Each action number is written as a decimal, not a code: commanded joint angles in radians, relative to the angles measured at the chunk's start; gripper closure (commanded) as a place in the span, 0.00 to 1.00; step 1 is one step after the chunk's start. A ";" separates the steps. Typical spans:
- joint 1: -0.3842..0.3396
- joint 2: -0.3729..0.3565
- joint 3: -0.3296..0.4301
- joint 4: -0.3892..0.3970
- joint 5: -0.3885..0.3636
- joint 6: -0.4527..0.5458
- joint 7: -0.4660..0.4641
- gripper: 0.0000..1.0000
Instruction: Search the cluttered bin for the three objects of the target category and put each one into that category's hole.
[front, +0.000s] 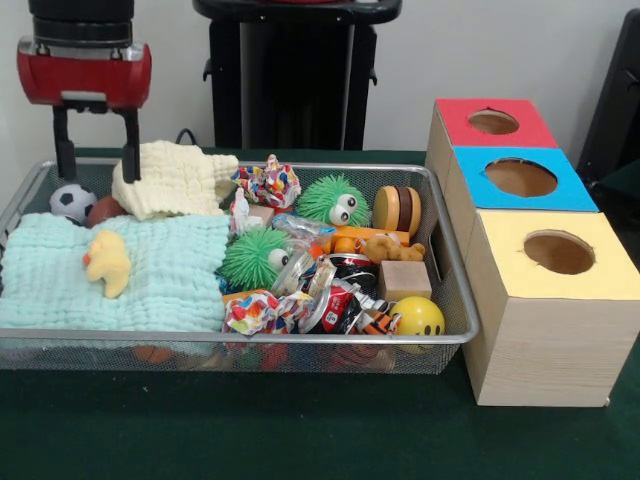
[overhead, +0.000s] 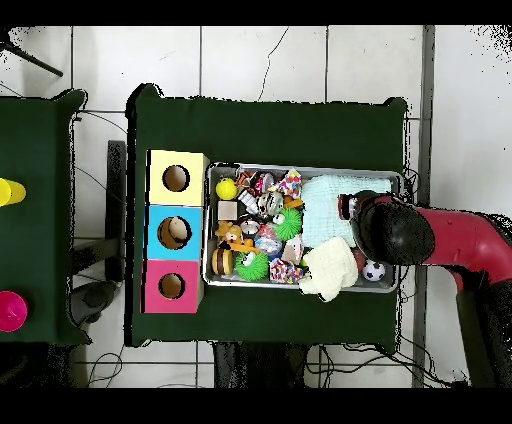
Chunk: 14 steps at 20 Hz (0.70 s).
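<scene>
The silver wire-mesh bin (front: 455, 300) stands on the green table, full of toys. A yellow plush duck (front: 108, 262) lies on a light-blue cloth (front: 150, 285) at the bin's near left in the front view. A tan-brown teddy bear (front: 392, 250) lies among the clutter at the right; it also shows in the overhead view (overhead: 232, 237). A third plush animal, a striped orange tiger, is partly visible beside the yellow smiley ball. My gripper (front: 97, 170) hangs open and empty over the bin's far left corner, above and behind the duck. In the overhead view the arm's head (overhead: 395, 232) hides it.
Three wooden boxes with round holes stand right of the bin: red (front: 490, 122), blue (front: 520, 178), yellow (front: 558, 252). A cream cloth (front: 170, 180), soccer ball (front: 72, 200), two green fuzzy balls (front: 333, 200), a yellow smiley ball (front: 418, 316) and a wooden block (front: 405, 280) fill the bin.
</scene>
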 joint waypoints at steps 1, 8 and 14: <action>0.001 0.111 0.058 -0.041 -0.134 -0.043 -0.227 0.00; 0.003 0.180 0.055 -0.061 -0.213 -0.097 -0.206 0.00; -0.007 0.231 0.030 -0.080 -0.249 -0.058 -0.212 0.00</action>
